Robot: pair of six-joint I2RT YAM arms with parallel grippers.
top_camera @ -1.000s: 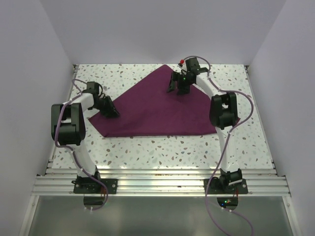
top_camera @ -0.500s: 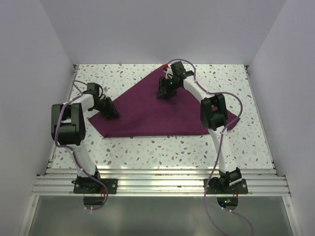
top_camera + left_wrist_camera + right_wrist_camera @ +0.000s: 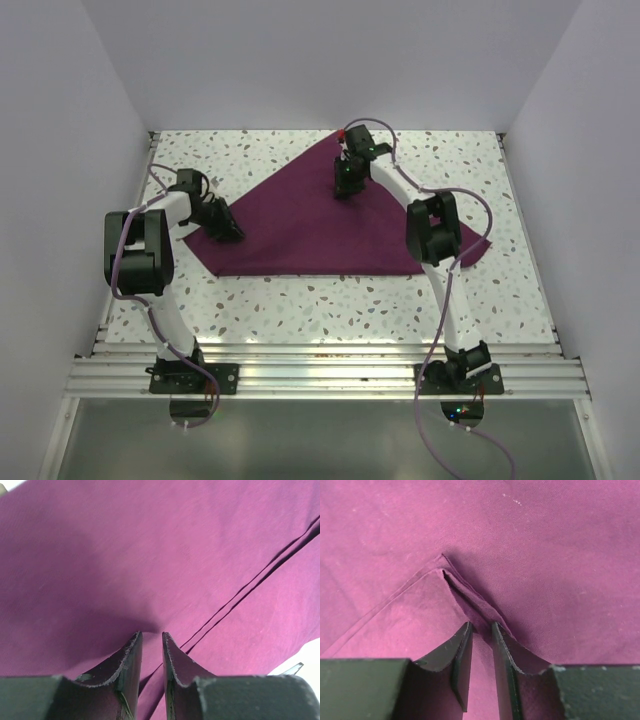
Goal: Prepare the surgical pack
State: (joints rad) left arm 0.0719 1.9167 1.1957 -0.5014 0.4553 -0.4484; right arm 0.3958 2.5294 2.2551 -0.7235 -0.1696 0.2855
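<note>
The tabletop (image 3: pixel 300 300) is white with little dark spots. Plain pale walls (image 3: pixel 300 60) stand on three sides. Shiny metal rails (image 3: pixel 320 368) run along its near edge. The light is soft and even.

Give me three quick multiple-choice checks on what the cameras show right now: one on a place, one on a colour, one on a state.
1. Where is the right gripper in relation to the cloth?
A. at its near right corner
B. near its middle
C. off it, at the table's near edge

2. What colour is the cloth?
A. green
B. white
C. plum purple

3. How do the right gripper's jaws stand?
A. nearly shut on a fold of cloth
B. wide open
C. clamped on a metal tray

Key:
1. B, because the top view shows it well in from the triangle's far tip.
2. C, because the cloth is purple in all three views.
3. A, because the right wrist view shows a raised fold running in between the fingers.
</note>
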